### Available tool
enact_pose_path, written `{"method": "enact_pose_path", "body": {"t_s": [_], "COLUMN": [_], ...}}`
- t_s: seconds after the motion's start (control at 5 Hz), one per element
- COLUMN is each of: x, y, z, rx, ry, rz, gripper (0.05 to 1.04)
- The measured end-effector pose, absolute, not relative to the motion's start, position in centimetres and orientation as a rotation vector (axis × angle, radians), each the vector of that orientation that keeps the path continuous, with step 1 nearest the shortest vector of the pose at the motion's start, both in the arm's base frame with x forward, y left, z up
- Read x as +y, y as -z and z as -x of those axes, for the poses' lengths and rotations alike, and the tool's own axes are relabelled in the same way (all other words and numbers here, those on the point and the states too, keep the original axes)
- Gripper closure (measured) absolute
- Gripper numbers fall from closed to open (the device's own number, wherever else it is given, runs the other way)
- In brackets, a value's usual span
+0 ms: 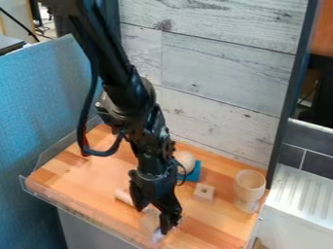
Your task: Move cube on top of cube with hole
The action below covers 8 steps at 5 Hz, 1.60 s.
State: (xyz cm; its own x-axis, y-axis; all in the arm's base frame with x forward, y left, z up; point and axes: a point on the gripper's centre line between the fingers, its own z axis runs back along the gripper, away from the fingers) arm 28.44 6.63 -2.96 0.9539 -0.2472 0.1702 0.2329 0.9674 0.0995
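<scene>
Centring over the holed cube (203, 196) helps; whether the hand (153, 220), left of it, grips anything, I cannot tell.

Wooden tabletop (84, 176), holed cube (204, 195), cup (249, 187), blue object (195, 174), pale rod (122, 196)
</scene>
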Motion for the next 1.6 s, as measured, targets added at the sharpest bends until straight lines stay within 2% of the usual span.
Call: {"method": "enact_pose_path", "body": {"t_s": [0.2,0.4,0.6,1.0,1.2,1.6], "x": [6.6,6.4,6.2,5.5,5.5,4.6], "y": [3.2,3.7,3.4,1.9,0.7,0.9], "z": [-28.4,-28.3,-28.8,-30.9,-33.7,-37.7], "rx": [-0.173,-0.160,-0.155,-0.166,-0.186,-0.183], "ry": [0.223,0.196,0.165,0.091,0.019,-0.187], "rz": [-0.079,-0.072,-0.062,-0.010,0.008,0.007], "gripper": [0.137,0.404,0.495,0.495,0.495,0.495]}}
